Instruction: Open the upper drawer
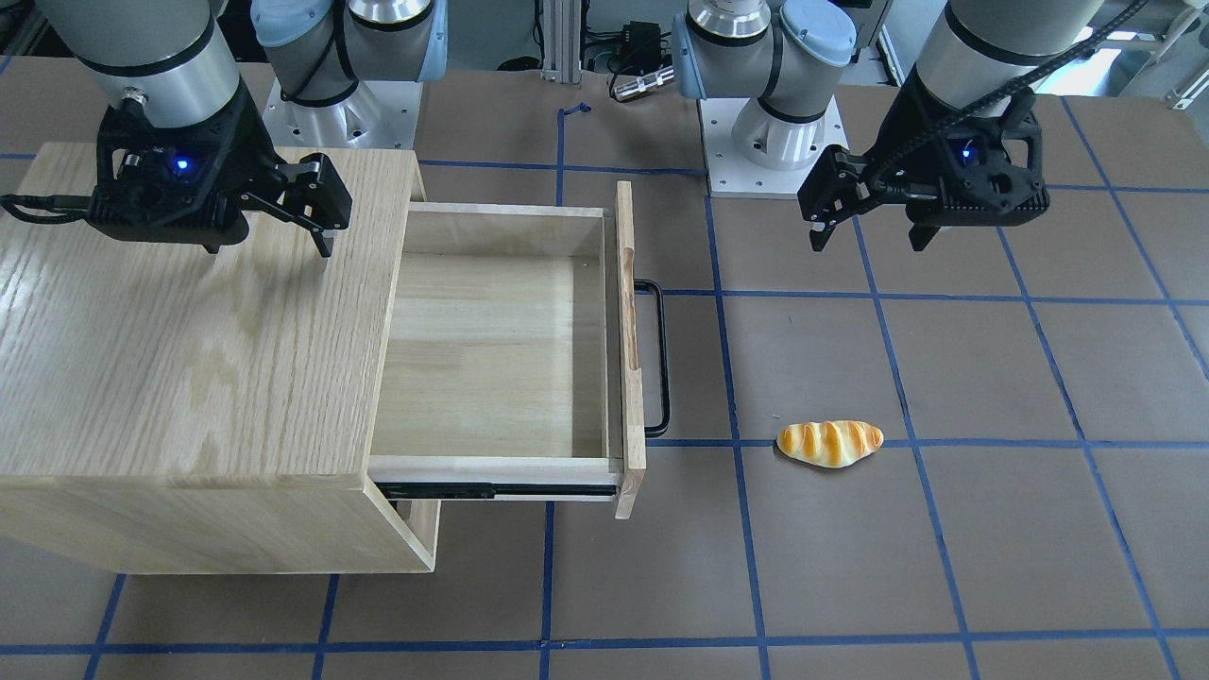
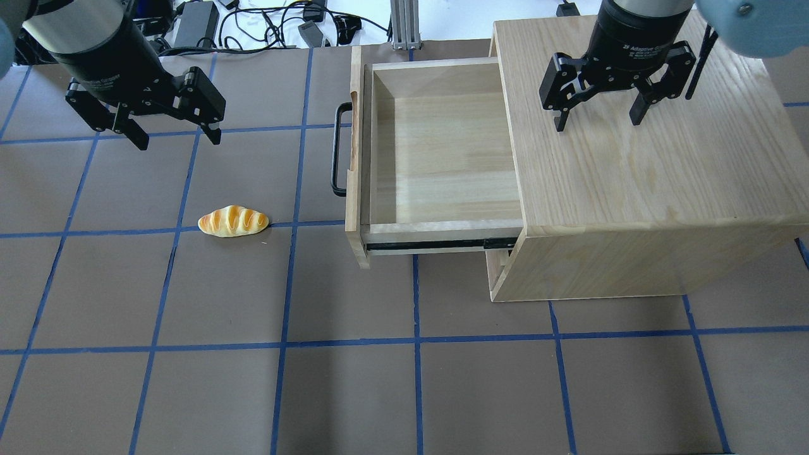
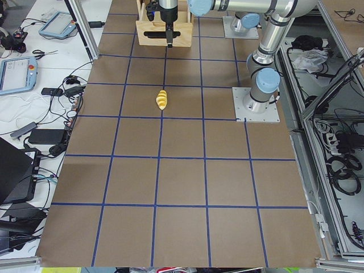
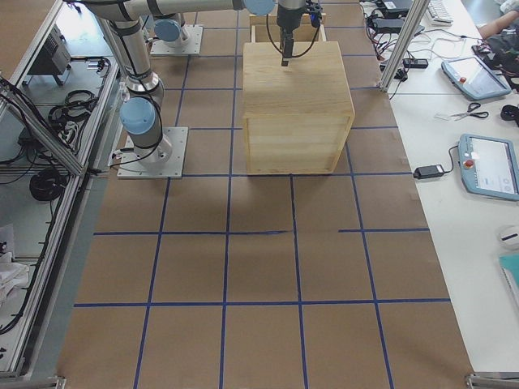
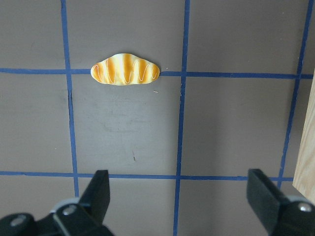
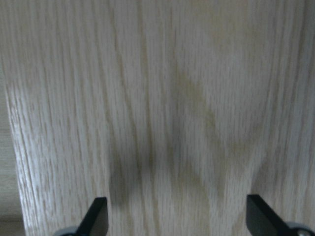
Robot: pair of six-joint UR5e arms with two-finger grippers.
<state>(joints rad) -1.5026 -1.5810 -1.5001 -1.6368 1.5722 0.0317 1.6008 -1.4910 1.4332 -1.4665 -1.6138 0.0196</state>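
Note:
The upper drawer (image 1: 491, 349) is pulled far out of the oak cabinet (image 1: 189, 331) and is empty; it also shows in the overhead view (image 2: 442, 158). Its black bar handle (image 1: 661, 359) faces the open table, and a black side rail (image 1: 491, 490) is exposed. My left gripper (image 1: 869, 241) is open and empty, and hangs above the table apart from the handle (image 2: 338, 148). My right gripper (image 2: 597, 123) is open and empty, just above the cabinet top (image 2: 632, 177). The right wrist view shows only wood grain between its fingers (image 6: 98, 216).
A small bread roll (image 1: 829, 443) lies on the brown table beside a blue tape line, between the drawer front and my left gripper; the left wrist view shows it too (image 5: 125, 69). The arm bases stand at the table's back edge.

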